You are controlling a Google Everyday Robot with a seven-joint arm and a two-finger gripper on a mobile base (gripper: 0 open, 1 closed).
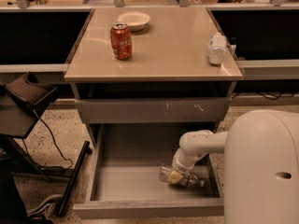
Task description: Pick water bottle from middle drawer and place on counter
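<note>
- The middle drawer [126, 186] is pulled out wide, and much of its smooth grey floor is bare.
- The water bottle [192, 180] lies on its side on the drawer floor, toward the right and near the front. Its pale cap end points right.
- The gripper [176, 176] is down inside the drawer, right at the bottle's left half. It covers part of the bottle.
- The gripper seems to touch the bottle, but I cannot tell whether it has a hold on it or how wide it stands.
- The white arm [202, 143] reaches from the robot body [264, 167] at the lower right, leftward and down into the drawer.
- Above the open drawer, the upper drawer front [140, 110] is closed and has pale scratch marks right of its middle.
- The counter [173, 50] is a glossy beige top.
- A red can [121, 41] stands upright on it toward the left.
- A small pale bowl [133, 20] sits just behind the can, near the back edge.
- A stubby white bottle [217, 48] is at the right edge of the counter.
</note>
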